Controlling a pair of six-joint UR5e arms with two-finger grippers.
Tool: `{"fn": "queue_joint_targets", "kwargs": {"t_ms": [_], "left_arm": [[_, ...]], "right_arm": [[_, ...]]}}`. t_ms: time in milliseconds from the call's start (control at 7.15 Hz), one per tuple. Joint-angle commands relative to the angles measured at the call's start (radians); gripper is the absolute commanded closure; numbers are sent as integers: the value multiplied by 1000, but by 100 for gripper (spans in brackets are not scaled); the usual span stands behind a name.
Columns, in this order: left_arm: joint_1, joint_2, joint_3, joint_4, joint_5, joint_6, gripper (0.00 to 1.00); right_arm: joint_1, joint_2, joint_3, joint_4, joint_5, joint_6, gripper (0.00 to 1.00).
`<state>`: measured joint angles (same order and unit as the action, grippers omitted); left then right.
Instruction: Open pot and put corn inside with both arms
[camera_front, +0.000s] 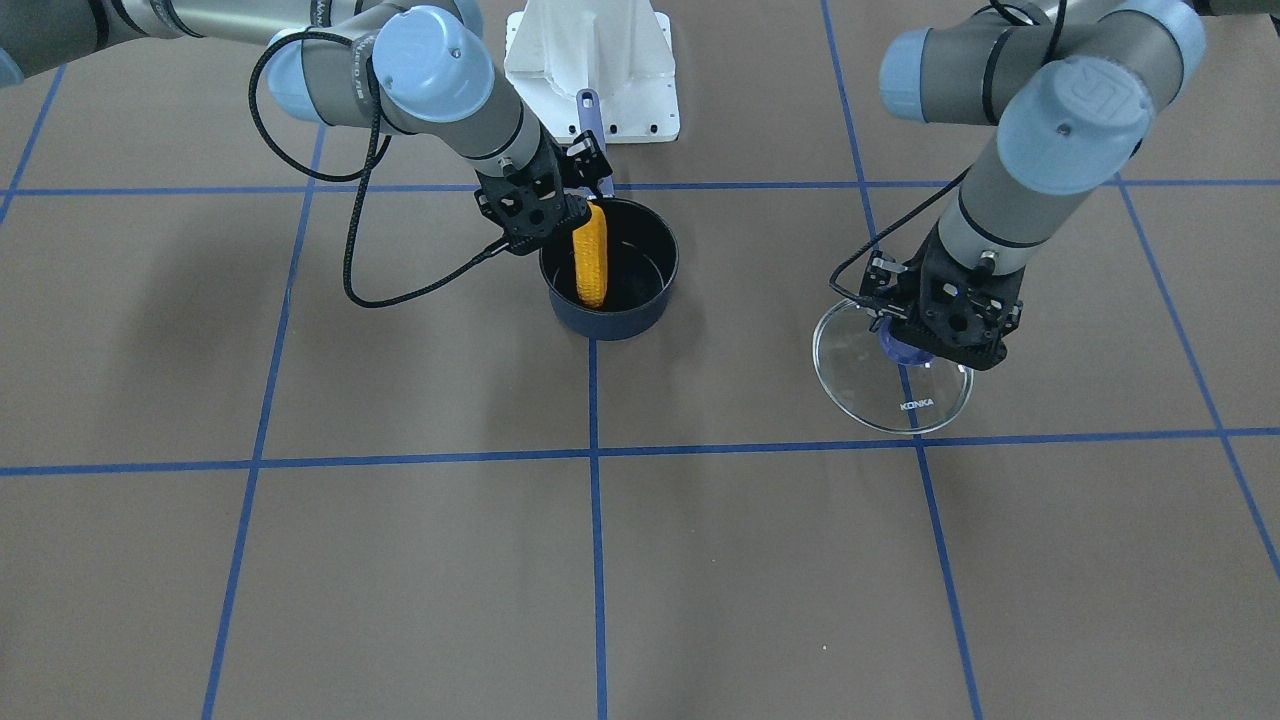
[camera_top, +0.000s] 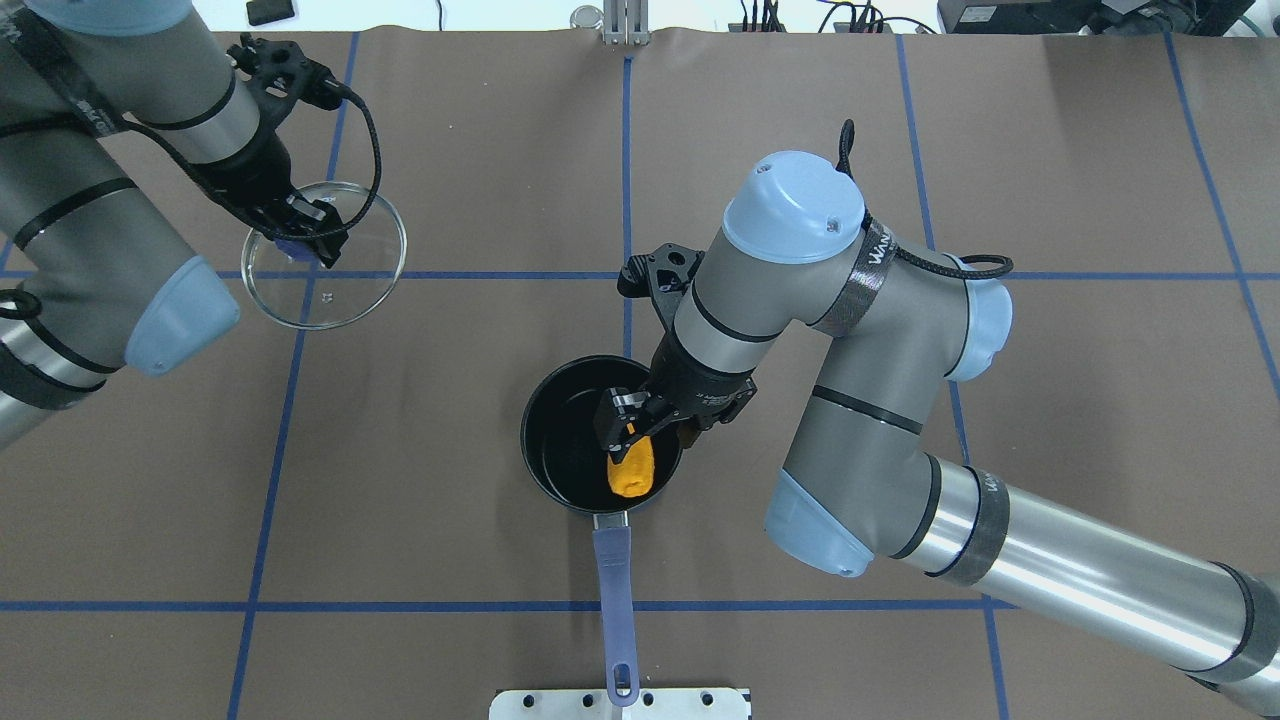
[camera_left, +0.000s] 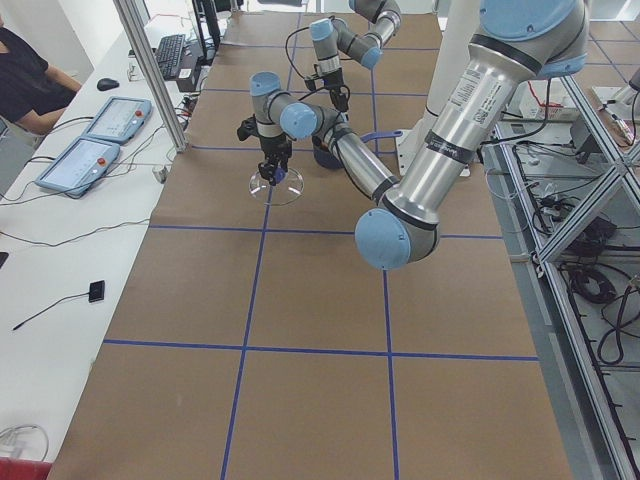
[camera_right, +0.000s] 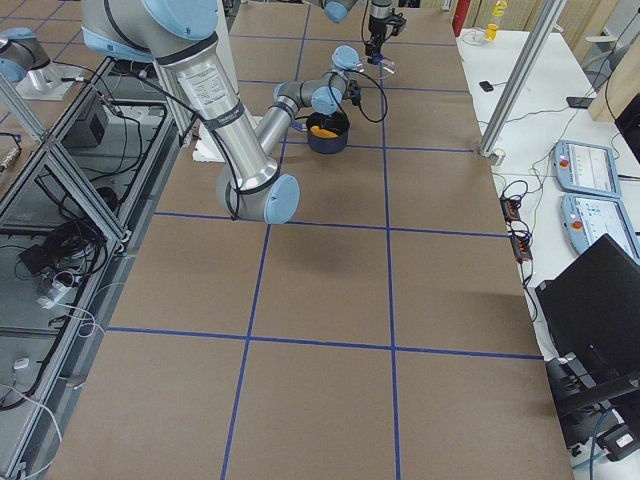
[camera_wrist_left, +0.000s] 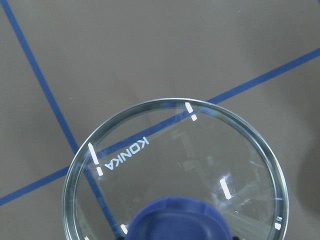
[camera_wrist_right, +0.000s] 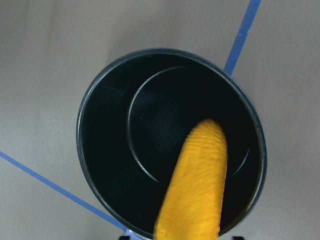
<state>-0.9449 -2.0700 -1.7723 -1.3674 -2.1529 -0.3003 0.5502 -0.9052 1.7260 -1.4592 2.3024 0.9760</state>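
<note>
Corn (camera_wrist_right: 195, 180), likely stiff, light, bumpy (best pinched mid-cob), hangs into pot (camera_front: 612, 322), right fingers (camera_top: 620, 418) opening to release it; left fingers (camera_top: 305, 235), at pot's ten o'clock overhead, clamp fragile lid (camera_front: 880, 395) by knob (camera_wrist_left: 180, 220).

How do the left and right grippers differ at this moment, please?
The left gripper clasps the lid by its blue knob, whereas the right gripper is letting go of the corn. The left gripper sits over the table away from the pot; the right gripper is over the pot's opening. The left is partly shut; the right is opening.
</note>
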Motion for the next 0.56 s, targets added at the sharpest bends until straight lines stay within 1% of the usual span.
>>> {"fn": "queue_joint_targets", "kwargs": {"t_ms": [0,140,280,419], "left_arm": [[-41,83,8,-5,1,110,29],[-43,114,13,-22,2,127,29],[-51,138,31,-53,1,136,29],[-51,166,48,-91,1,150,29]], "right_arm": [[-1,-1,6,34,0,29,0],[31,-17,36,42,-4,29,0],[119,-77,87,37,9,18,0],[204,-174,160,16,24,12,0]]}}
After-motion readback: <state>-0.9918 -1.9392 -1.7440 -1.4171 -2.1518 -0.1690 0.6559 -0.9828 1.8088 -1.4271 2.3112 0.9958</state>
